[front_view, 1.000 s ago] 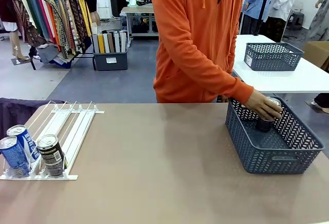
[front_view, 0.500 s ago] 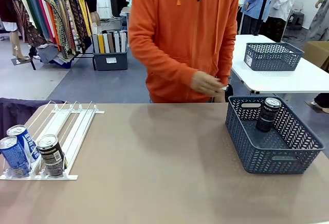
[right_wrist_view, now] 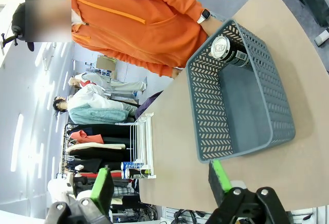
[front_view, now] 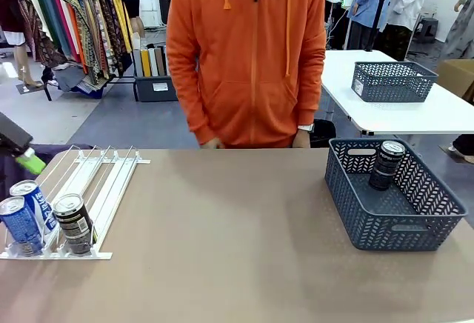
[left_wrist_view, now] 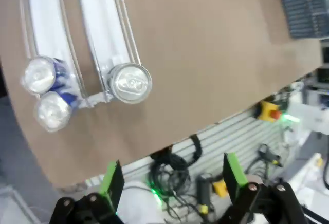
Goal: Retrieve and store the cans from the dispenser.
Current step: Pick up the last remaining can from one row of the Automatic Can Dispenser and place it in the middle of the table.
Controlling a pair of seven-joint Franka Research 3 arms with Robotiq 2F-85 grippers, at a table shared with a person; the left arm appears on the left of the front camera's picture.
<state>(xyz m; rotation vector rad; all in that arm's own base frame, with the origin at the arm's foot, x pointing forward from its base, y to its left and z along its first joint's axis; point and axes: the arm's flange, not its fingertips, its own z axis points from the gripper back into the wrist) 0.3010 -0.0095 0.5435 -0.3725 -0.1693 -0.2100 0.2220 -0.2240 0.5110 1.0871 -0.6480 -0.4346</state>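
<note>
The brown desk (front_view: pixel 237 264) takes up most of the room in front of me. Straight across it stands a person (front_view: pixel 248 56) in an orange zip hoodie, with both hands (front_view: pixel 212 144) hanging low at the desk's far edge and touching nothing.

On the robot's right side of the desk sits a dark grey lattice basket (front_view: pixel 404 228), upright. Well apart from it, on the left side, lies the dispenser (front_view: pixel 104 178), a flat clear-and-white rack whose long rails run down to a low front lip.

Three cans stand at that lip. Two blue-and-white cans (front_view: pixel 21 224) are in the left lanes, one just behind the other. A dark can (front_view: pixel 74 224) with a silver top stands just beside them on the right. A second dark can (front_view: pixel 386 165) stands inside the basket, near its far wall on the person's side.

The left claw (left_wrist_view: pixel 172 179) hangs in the air on the dispenser's side, above the three can tops and clear of them. Its green pads are spread wide with nothing between them. The right claw (right_wrist_view: pixel 160 180) is spread just as wide and also empty, held above the desk on the basket's side, apart from the basket.
</note>
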